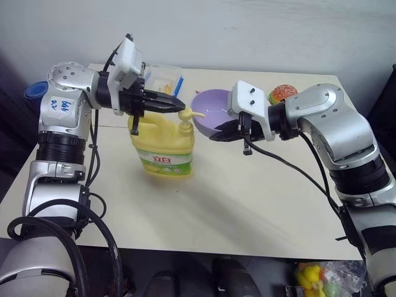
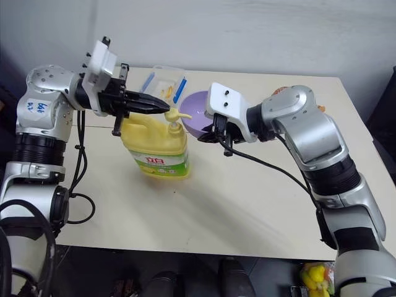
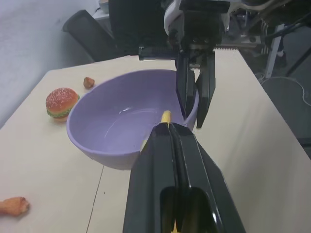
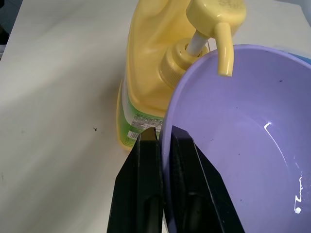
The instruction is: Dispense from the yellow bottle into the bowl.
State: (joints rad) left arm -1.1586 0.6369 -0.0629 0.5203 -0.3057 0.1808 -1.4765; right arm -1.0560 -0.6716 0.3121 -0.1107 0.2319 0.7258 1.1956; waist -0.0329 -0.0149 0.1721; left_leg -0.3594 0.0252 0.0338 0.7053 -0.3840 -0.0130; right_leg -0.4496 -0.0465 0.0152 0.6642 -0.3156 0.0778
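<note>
The yellow bottle (image 1: 164, 145) stands upright on the table, its pale pump head (image 1: 185, 114) turned toward the purple bowl (image 1: 208, 106). My left gripper (image 1: 178, 106) is shut with nothing in it. Its fingertips lie right over the top of the pump head; I cannot tell whether they touch it. My right gripper (image 4: 163, 133) is shut on the bowl's rim, one finger inside and one outside. It holds the bowl (image 4: 243, 126) tilted against the bottle, with the pump spout (image 4: 223, 53) hanging over the bowl's rim. A little clear liquid glints inside the bowl (image 3: 121, 116).
A clear plastic box with blue clips (image 1: 164, 78) stands behind the bottle. A toy burger (image 1: 283, 93) lies at the back right, with small food pieces (image 3: 88, 82) close to it. Open tabletop (image 1: 247, 198) stretches toward the front edge.
</note>
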